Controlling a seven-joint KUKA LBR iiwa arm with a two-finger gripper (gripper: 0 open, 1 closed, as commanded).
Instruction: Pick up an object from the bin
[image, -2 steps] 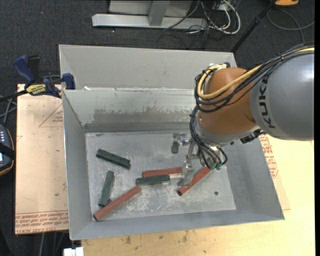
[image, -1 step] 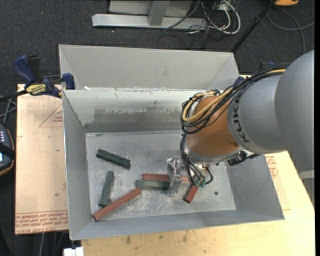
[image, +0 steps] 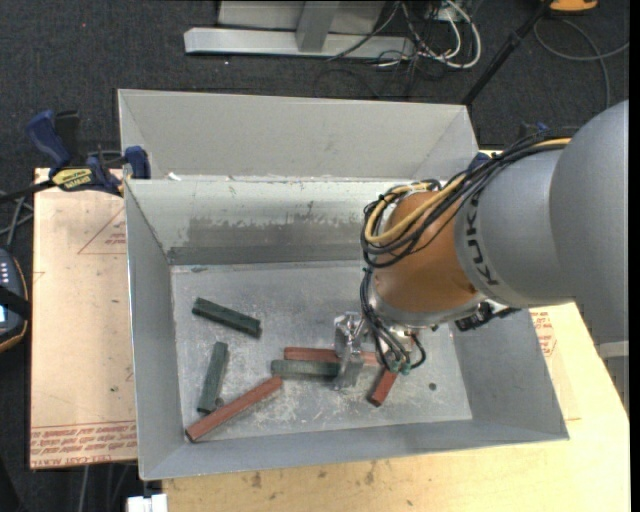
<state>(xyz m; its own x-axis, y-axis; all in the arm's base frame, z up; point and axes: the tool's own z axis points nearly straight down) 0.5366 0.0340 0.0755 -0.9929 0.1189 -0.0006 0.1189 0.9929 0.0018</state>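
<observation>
My gripper (image: 349, 368) is down at the bin floor right of the middle, its metal fingers standing over the right end of a dark green bar (image: 303, 369). A short red-brown bar (image: 309, 354) lies just behind that green one, running under the fingers. Another small red bar (image: 382, 387) lies tilted just right of the gripper. Whether anything sits between the fingers is hidden by the gripper's body.
A long red-brown bar (image: 234, 408) lies diagonally at the front left. A dark green bar (image: 212, 376) stands near it, and another green bar (image: 227, 317) lies further back on the left. The arm's orange cover and cables hang over the bin's right side.
</observation>
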